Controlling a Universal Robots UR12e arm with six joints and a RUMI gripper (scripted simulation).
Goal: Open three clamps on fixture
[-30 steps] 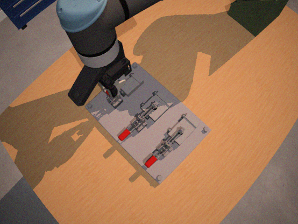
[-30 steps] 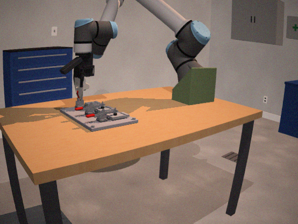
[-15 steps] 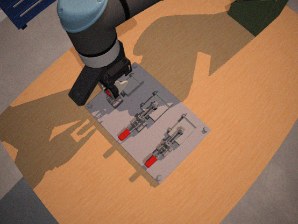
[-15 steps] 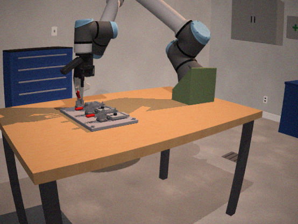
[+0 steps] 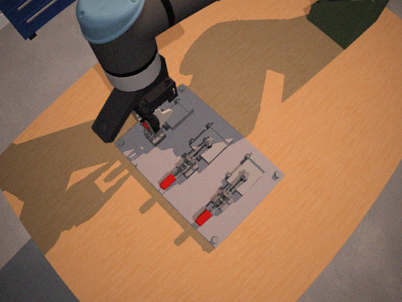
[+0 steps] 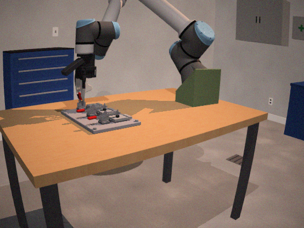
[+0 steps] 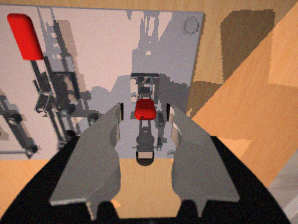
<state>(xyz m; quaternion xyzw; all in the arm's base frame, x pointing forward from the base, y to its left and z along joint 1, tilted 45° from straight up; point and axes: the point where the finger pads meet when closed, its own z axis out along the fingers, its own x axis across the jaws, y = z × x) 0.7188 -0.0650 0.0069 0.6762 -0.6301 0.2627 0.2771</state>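
Nearest the wrist camera, gripper (image 5: 148, 125) (image 6: 80, 96) (image 7: 145, 104) with fingers part-way spread, a gap showing on either side of the raised red handle (image 5: 145, 125) (image 6: 79, 96) (image 7: 145, 108); nothing pinched, contact with the grip impossible to tell. Under it, the first toggle clamp, at one end of the grey fixture plate (image 5: 145, 161) (image 6: 123, 126) (image 7: 100, 50). Beside it, a middle clamp with low red handle (image 5: 167, 181) (image 6: 80, 110) (image 7: 25, 37), then an end clamp with low red handle (image 5: 203, 218) (image 6: 92, 117), both apparently closed over flat parts. Farther out, wooden table (image 5: 326, 120) (image 6: 137, 142) (image 7: 235, 120), green angled block (image 5: 341, 25) (image 6: 207, 87) well apart from the plate, and blue drawer cabinet (image 5: 33, 14) (image 6: 46, 74) beyond.

Step in hand, by judgement: opening of the first clamp, well along or perhaps complete. Next, if short of full travel, more swing on the handle; otherwise, wider fingers, a straight lift clear without knocking the lever back, and a move to the middle clamp. Parts to be left undisturbed throughout.

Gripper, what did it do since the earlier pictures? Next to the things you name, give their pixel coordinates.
The gripper (image 5: 152, 117) (image 6: 81, 94) (image 7: 145, 104) spread its fingers sideways and let go of the upright red handle (image 5: 145, 125) (image 6: 79, 96) (image 7: 145, 109). The handle stands between them with gaps on both sides. The middle handle (image 5: 167, 181) (image 6: 80, 110) (image 7: 25, 37) and end handle (image 5: 203, 218) (image 6: 92, 117) stayed put.
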